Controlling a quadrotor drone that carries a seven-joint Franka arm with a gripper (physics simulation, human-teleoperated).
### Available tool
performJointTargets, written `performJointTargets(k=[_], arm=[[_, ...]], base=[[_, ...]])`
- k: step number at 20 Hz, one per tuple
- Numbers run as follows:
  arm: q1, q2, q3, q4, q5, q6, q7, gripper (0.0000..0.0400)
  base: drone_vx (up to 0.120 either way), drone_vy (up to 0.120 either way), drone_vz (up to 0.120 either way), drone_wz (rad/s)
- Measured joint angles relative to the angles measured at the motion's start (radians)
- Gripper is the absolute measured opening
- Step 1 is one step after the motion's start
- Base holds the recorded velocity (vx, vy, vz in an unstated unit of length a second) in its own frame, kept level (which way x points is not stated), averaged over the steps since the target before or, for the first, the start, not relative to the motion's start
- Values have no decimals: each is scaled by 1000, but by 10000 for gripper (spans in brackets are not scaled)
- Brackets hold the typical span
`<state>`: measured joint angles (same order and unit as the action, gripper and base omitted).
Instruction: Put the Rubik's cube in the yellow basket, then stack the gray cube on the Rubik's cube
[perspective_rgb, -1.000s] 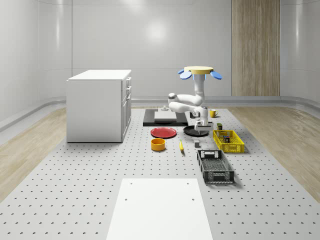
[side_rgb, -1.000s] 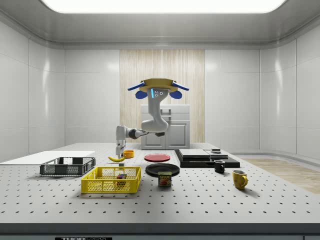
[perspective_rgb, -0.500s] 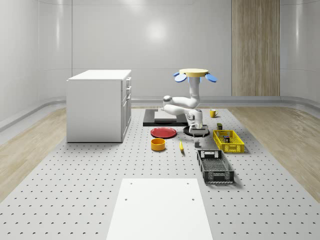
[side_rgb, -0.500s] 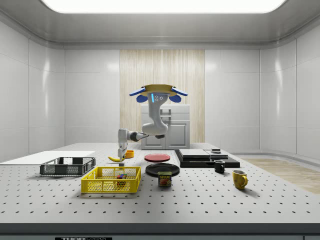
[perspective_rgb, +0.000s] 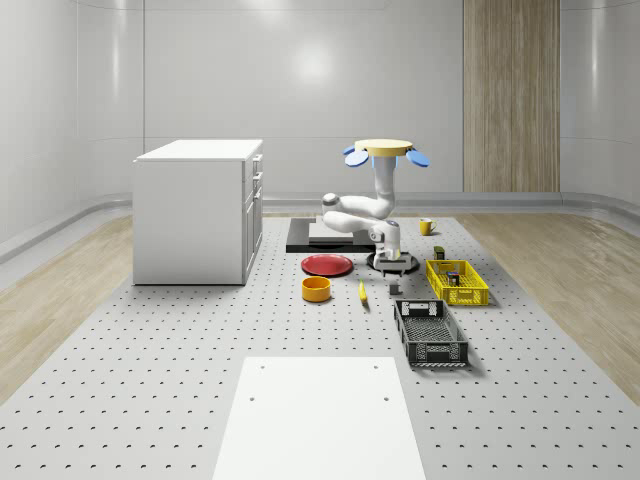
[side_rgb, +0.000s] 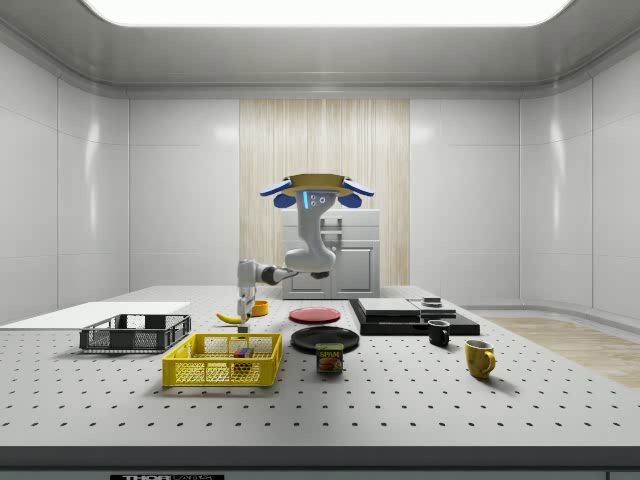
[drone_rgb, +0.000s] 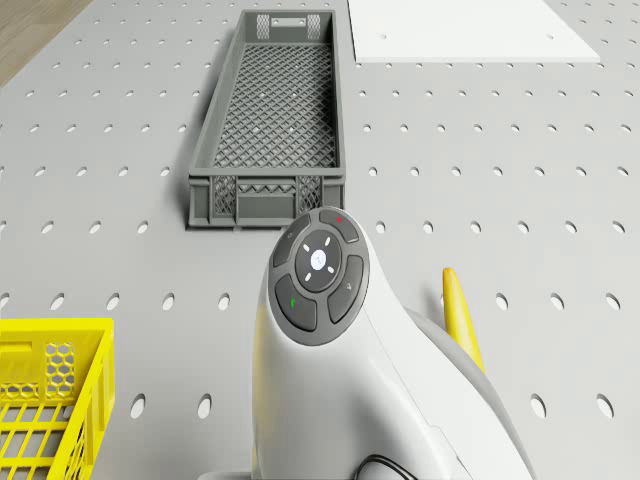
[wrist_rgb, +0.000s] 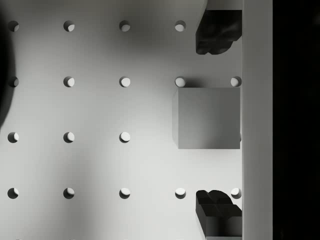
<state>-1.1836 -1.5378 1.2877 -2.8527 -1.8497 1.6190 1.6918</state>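
With what seems the Rubik's cube (side_rgb: 241, 352) already in the yellow basket (perspective_rgb: 457, 283), the drone (perspective_rgb: 384, 151) hovers mid-worktop (perspective_rgb: 150, 380), its pincer (wrist_rgb: 218, 120) spread wide over the gray cube (wrist_rgb: 209, 118), which it must next descend on and grip.

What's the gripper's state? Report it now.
Gripper: open, holding nothing, fingertips either side of the gray cube on the table.
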Motion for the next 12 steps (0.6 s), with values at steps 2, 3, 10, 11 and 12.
performJointTargets(k=[2,3,10,11,12], arm=[[-1,0,-4,1,-4,2,0,400],[-2,-1,-11,3,-10,4,0,400],[-34,7,-63,41,-60,24,2,400],[-40,8,-69,47,-66,27,2,400],[-44,10,-74,52,-71,29,2,400]], base=[[0,0,0,0],[0,0,0,0],[0,0,0,0],[0,0,0,0],[0,0,0,0]])
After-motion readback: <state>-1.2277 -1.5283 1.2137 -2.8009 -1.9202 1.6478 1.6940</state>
